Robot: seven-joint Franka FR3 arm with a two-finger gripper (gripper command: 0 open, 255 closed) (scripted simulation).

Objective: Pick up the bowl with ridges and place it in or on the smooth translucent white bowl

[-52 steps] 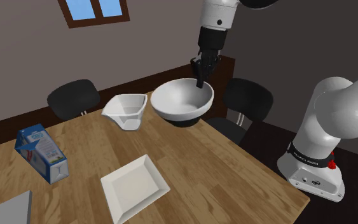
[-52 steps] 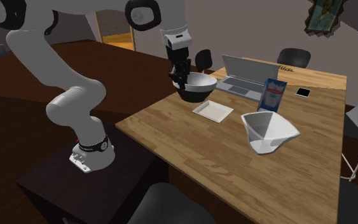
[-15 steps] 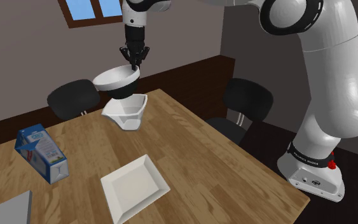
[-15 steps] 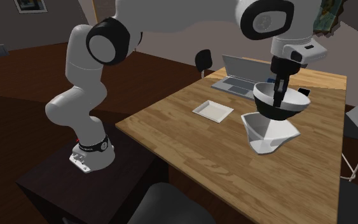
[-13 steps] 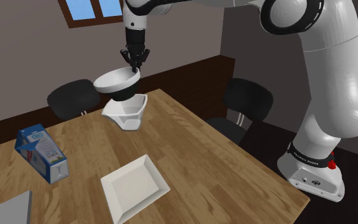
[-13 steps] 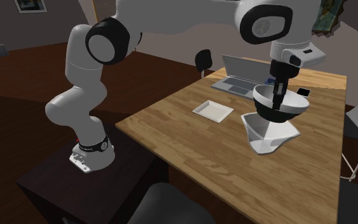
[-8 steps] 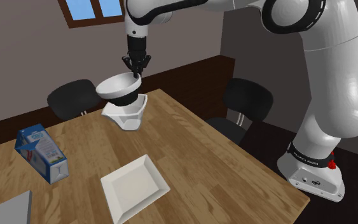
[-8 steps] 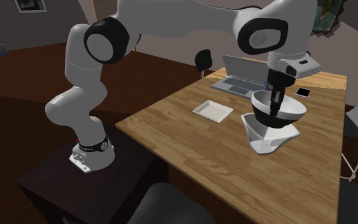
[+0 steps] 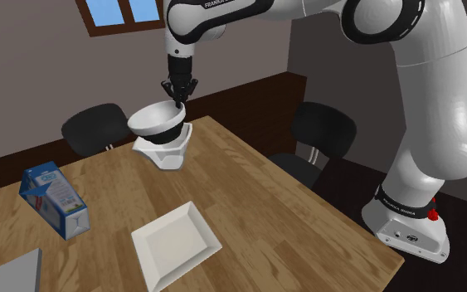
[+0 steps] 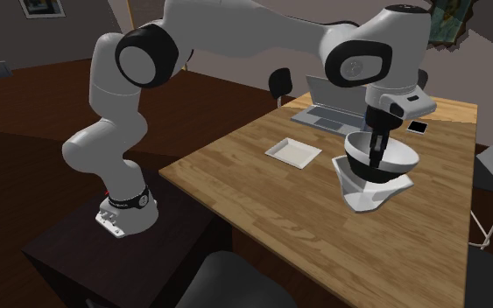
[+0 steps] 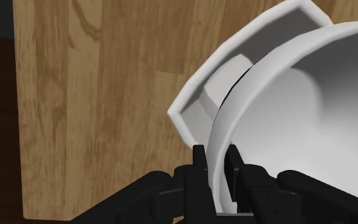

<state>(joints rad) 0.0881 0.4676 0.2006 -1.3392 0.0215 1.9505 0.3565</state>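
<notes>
Your claw [image 11: 217, 159] is clenched on the rim of the round white bowl [image 9: 156, 117], one finger inside and one outside, so it carries by the edge. You hold it right over the angular white bowl [image 9: 169, 154] at the surface's [image 9: 256, 207] far side, low in its mouth. Can't tell if it's seated; letting go looks next.

The gripper [image 9: 177, 101] clasped the rim of the round bowl [image 9: 155, 119], whose dark base sat in the mouth of the angular bowl [image 9: 167, 155] on the table [image 9: 289, 216]. A carton [image 9: 53, 199] and a square plate [image 9: 175, 241] lay nearer the camera.
</notes>
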